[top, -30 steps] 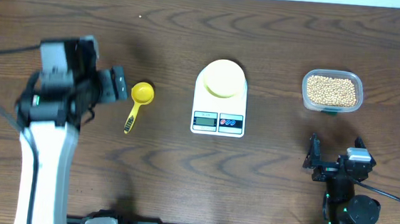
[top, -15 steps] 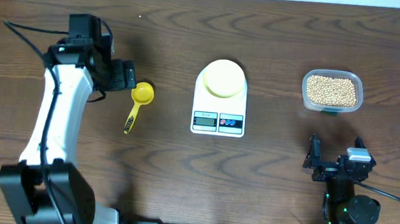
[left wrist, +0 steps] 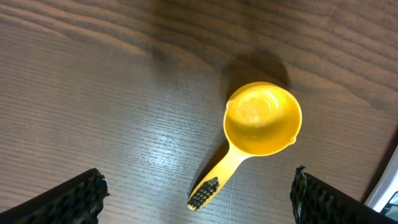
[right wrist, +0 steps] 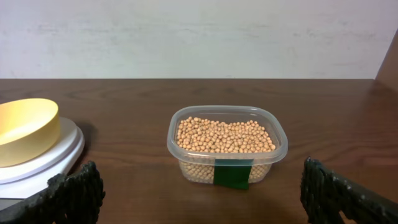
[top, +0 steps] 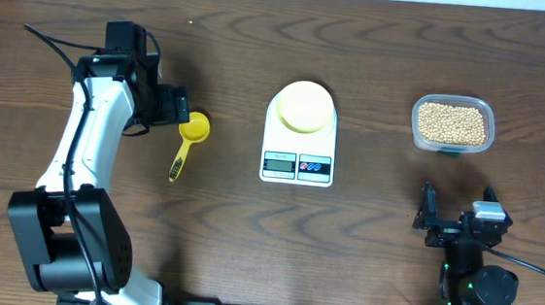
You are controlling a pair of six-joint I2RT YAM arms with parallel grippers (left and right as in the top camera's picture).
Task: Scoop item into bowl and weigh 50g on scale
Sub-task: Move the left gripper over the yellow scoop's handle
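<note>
The pale yellow bowl sits on the round platform of the white scale at the table's middle; both show at the left of the right wrist view, the bowl on the scale. The beige beans fill a clear tub at the right, also in the right wrist view. A bright yellow scoop lies left of the scale. My left gripper hovers open just left of the scoop; in the left wrist view the scoop lies between the spread fingers. My right gripper rests open near the front, facing the tub.
The scoop's handle points toward the table's front edge. The tub has a green label on its near wall. A wall rises behind the table's far edge.
My left arm has come down and slightly right, bringing the open gripper closer beside the scoop's cup. The right arm, scale, bowl and tub have not moved.
</note>
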